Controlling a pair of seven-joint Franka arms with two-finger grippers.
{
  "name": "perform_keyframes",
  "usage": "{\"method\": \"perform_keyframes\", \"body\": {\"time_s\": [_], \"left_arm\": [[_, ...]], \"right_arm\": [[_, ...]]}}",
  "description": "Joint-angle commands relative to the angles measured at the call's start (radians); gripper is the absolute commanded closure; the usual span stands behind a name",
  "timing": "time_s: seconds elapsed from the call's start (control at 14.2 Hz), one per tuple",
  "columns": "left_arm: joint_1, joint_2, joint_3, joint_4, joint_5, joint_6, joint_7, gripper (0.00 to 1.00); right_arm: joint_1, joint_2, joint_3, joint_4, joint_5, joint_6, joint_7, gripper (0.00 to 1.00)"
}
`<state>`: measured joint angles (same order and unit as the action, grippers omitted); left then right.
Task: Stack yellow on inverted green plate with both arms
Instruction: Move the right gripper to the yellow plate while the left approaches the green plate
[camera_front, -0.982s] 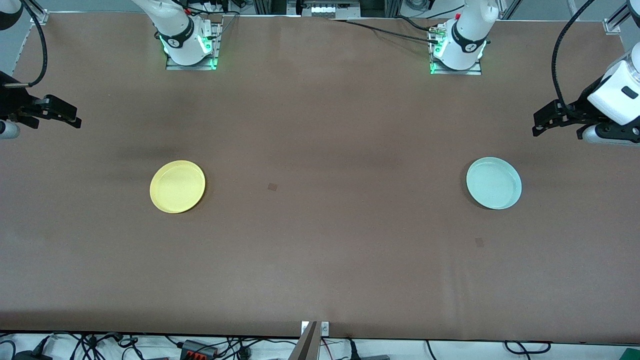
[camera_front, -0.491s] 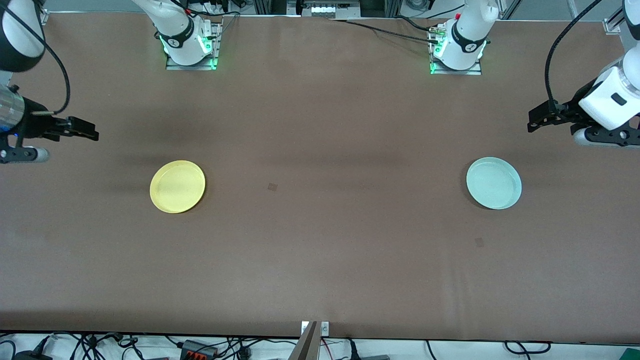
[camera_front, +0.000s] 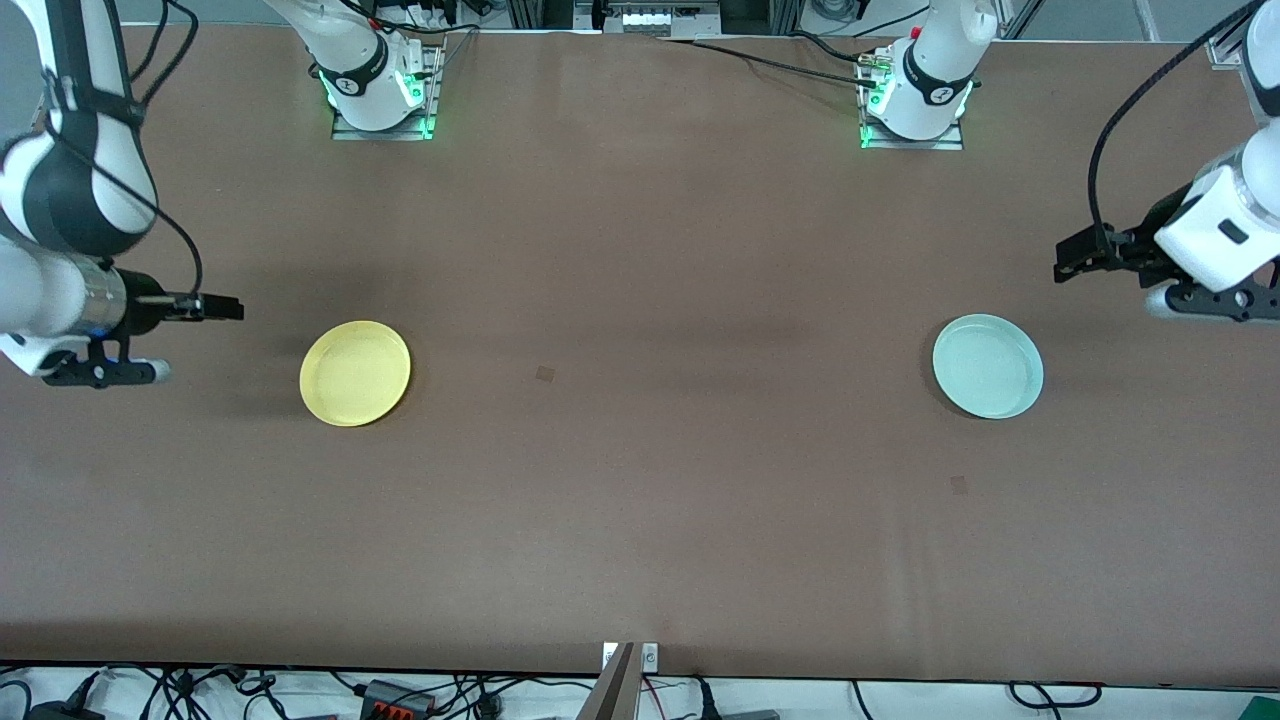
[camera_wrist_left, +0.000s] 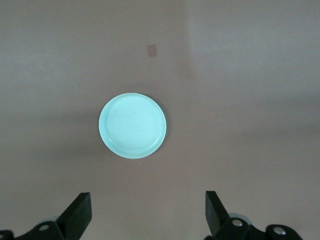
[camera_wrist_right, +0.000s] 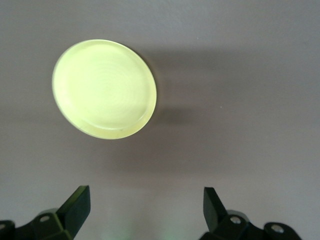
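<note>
**Ana:** Toward the right arm's end of the table lies the yellow plate (camera_front: 355, 373), rim up, flat on the brown table (camera_front: 640, 500). The green plate (camera_front: 988, 365) sits well apart from it, toward the left arm's end, also rim up, so by my reading it is not yet inverted.

**Ben:** And the grippers?

**Ana:** The right gripper (camera_front: 225, 309) hangs over bare table just beside the yellow plate; in its wrist view its fingers (camera_wrist_right: 75, 205) are spread wide with nothing between them, and the yellow plate (camera_wrist_right: 104, 88) lies ahead. The left gripper (camera_front: 1070, 255) hovers over bare table near the green plate; its fingers (camera_wrist_left: 80, 212) are likewise spread and empty, with the green plate (camera_wrist_left: 132, 125) ahead of them.

**Ben:** How would you expect the plates to handle?

**Ana:** They look like thin plastic: probably light, stiff enough to keep their shape, and smooth, so likely slippery. Lying flat, they offer only the low rim. I'd pinch across the rim, one finger inside the lip and one outside, firmly but not hard.

**Ben:** Risks?

**Ana:** A light plate may skid as a finger meets it, or swing when held by one edge. Flipping the green one will need a secure hold.
</note>
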<state>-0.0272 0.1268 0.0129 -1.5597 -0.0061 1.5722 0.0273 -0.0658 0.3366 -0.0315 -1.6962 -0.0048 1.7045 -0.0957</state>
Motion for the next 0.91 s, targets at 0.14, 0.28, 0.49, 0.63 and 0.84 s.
{"method": "perform_keyframes", "body": {"time_s": [0.14, 0.28, 0.49, 0.63, 0.84], "left_arm": [[0.099, 0.160, 0.005, 0.098, 0.009, -0.015, 0.051, 0.00], [0.124, 0.221, 0.004, 0.095, 0.009, -0.005, 0.069, 0.00], [0.168, 0.273, 0.004, 0.029, 0.009, 0.102, 0.144, 0.00], [0.194, 0.299, 0.005, -0.028, 0.009, 0.217, 0.199, 0.00], [0.251, 0.332, -0.004, -0.135, 0.008, 0.372, 0.343, 0.00]], "right_arm": [[-0.029, 0.146, 0.008, 0.015, 0.031, 0.090, -0.007, 0.00], [-0.028, 0.200, 0.008, 0.015, 0.031, 0.132, -0.004, 0.00], [-0.029, 0.263, 0.008, 0.015, 0.069, 0.146, -0.004, 0.00], [-0.028, 0.286, 0.008, 0.016, 0.071, 0.155, -0.003, 0.00], [-0.026, 0.317, 0.008, 0.018, 0.074, 0.199, 0.001, 0.00]]}}
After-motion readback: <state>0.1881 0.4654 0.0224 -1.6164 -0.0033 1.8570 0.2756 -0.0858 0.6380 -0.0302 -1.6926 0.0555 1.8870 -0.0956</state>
